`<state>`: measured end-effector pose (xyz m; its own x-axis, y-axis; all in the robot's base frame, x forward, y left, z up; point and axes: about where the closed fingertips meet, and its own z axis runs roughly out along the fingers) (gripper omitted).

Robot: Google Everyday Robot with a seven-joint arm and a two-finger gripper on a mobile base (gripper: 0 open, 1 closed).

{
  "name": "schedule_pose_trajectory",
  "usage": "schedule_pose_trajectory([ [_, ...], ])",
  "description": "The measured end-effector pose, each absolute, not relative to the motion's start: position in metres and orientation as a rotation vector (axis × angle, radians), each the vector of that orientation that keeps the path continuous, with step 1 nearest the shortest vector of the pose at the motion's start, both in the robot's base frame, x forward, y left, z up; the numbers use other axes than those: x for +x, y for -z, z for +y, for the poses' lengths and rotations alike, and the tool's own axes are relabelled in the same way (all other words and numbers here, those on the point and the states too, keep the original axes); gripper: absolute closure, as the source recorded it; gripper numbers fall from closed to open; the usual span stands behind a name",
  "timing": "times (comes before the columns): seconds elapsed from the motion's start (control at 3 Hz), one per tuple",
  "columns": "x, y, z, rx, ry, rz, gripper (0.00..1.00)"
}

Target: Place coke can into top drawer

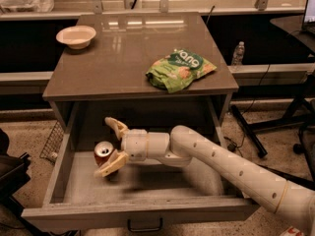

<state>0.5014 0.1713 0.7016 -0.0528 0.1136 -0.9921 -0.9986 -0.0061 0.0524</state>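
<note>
The coke can (102, 156), red with a silver top, stands upright on the floor of the open top drawer (162, 183), toward its left side. My gripper (106, 146) reaches into the drawer from the right on the white arm (221, 161). Its fingers are spread wide, one behind the can (115, 126) and one in front of it (110, 164). The can sits between them and is not clamped. The drawer's front panel (138, 211) with its dark handle (144, 226) is at the bottom of the camera view.
On the cabinet top (123, 48) lie a green chip bag (179, 69) and a white bowl (76, 36). A water bottle (238, 53) stands behind to the right. Chair legs (266, 127) are on the floor at right, a wire basket (53, 141) at left.
</note>
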Motion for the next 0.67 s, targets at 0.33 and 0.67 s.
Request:
schedule_pose_trajectory([
  [0.33,0.501,-0.704,0.173,-1.107,-1.303,1.159,0.21],
  [0.67,0.506,-0.731,0.165,-1.162,-1.271,1.168,0.44],
])
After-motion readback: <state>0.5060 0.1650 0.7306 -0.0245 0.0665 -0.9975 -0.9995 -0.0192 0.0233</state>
